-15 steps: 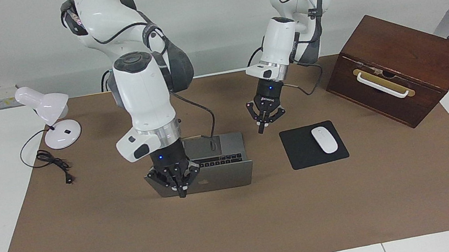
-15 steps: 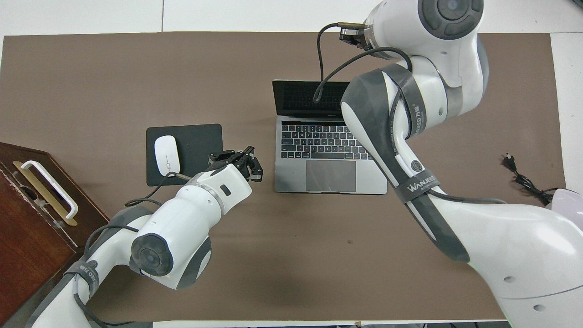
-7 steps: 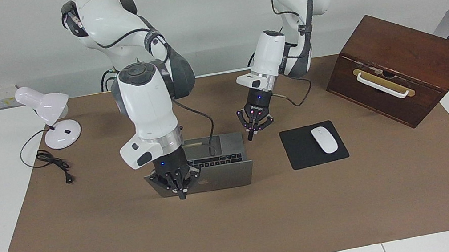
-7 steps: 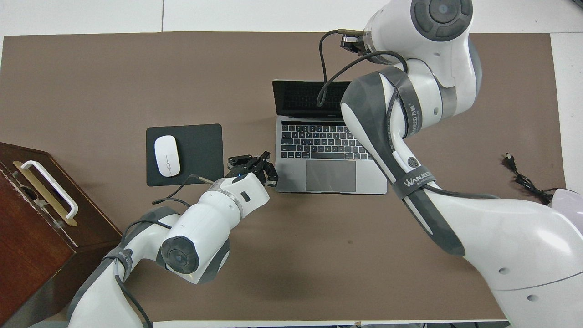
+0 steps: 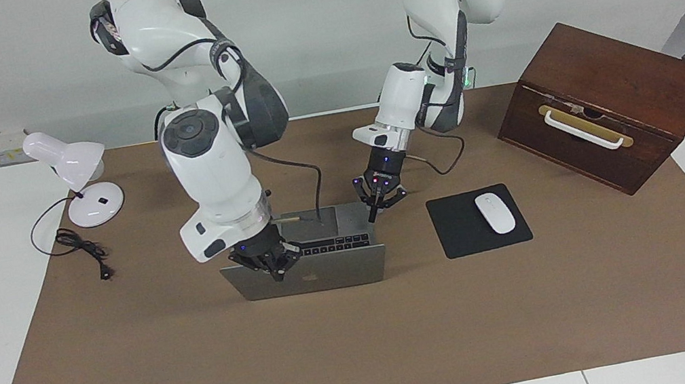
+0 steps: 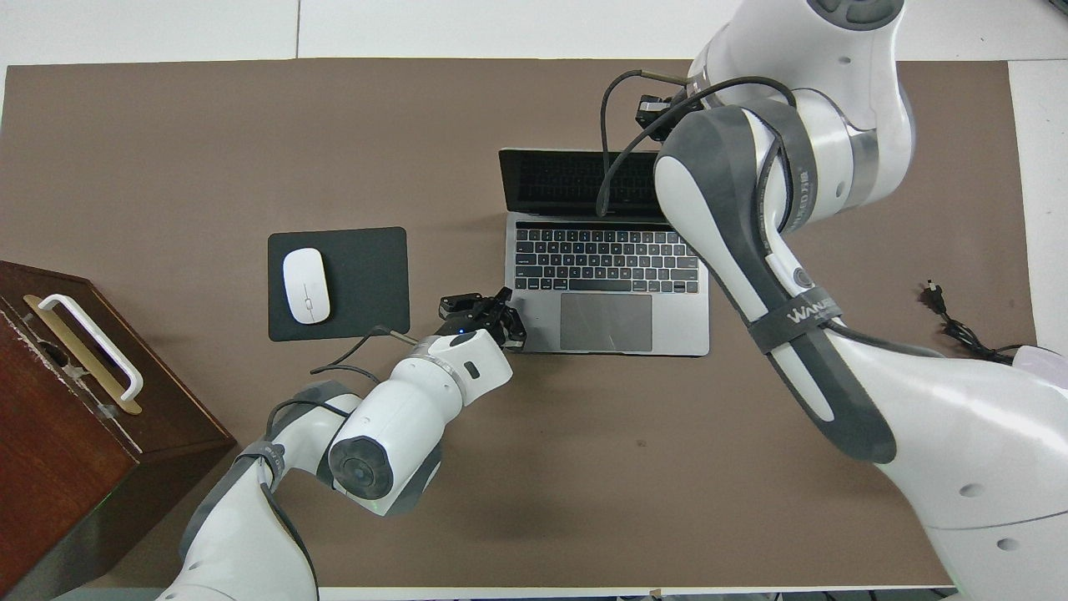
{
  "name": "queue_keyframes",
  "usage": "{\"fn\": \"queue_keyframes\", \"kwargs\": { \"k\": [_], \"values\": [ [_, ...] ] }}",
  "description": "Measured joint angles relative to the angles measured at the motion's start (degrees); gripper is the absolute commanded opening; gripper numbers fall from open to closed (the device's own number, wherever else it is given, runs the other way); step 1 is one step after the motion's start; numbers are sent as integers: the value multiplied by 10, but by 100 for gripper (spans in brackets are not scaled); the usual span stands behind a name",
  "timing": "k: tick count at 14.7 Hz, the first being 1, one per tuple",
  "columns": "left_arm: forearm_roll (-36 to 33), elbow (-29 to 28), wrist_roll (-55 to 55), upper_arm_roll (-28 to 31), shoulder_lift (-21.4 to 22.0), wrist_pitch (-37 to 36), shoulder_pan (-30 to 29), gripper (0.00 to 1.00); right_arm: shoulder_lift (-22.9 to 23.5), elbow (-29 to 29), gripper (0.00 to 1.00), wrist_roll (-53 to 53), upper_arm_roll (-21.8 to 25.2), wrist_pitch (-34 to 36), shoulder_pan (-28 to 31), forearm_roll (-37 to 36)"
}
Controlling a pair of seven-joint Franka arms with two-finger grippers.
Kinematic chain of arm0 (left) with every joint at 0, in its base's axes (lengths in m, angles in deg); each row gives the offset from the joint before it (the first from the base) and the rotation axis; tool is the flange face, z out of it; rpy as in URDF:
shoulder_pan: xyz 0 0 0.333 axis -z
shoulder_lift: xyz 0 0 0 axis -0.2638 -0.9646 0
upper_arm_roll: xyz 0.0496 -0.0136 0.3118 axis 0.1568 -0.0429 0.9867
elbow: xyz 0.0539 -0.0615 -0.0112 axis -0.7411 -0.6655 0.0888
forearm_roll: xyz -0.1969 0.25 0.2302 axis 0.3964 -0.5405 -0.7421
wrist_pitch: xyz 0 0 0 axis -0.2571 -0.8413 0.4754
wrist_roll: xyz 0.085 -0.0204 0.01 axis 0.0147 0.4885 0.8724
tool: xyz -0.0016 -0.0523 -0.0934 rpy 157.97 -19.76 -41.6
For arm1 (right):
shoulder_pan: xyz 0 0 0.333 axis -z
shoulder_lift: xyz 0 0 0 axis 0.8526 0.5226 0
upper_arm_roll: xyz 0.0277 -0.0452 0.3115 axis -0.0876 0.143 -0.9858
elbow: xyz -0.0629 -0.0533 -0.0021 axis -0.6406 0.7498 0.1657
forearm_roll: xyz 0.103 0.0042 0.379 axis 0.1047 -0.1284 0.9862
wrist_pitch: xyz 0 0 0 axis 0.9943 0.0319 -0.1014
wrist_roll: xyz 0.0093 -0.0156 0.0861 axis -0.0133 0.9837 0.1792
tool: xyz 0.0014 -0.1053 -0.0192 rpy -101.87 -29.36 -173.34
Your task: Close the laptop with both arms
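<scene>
Centrally on the brown-covered surface [image 5: 138, 375], the laptop [image 5: 342, 274] stands open. Right pincer [image 5: 278, 275], fingertips together, rests at its lid's top edge. Left pincer [image 5: 375, 216], likewise closed, hangs over the base's corner near the mousepad [image 5: 458, 228].

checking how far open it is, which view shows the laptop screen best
The overhead view: the laptop shows its dark screen, keyboard and trackpad, though the right arm covers one corner. The facing view shows only the lid's back and some keys.

White mouse [image 5: 495, 212] sits on black mousepad [image 5: 459, 235]. Wooden box [image 5: 603, 102] with white handle [image 5: 582, 130] at left arm's end of table; white desk lamp [image 5: 76, 179] and its loose black cord [image 5: 80, 250] at right arm's end. Brown mat [image 5: 366, 339] under most of it
</scene>
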Motion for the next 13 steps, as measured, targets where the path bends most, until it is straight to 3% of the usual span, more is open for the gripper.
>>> {"fn": "queue_keyframes", "kwargs": {
  "k": [3,13],
  "values": [
    [0,1,0,0,-9,8,5,0,-3,-3,0,0,-2,32,5,2],
    [0,0,-3,1,-20,8,11,0,-7,-13,0,0,-3,31,9,2]
  ]
}}
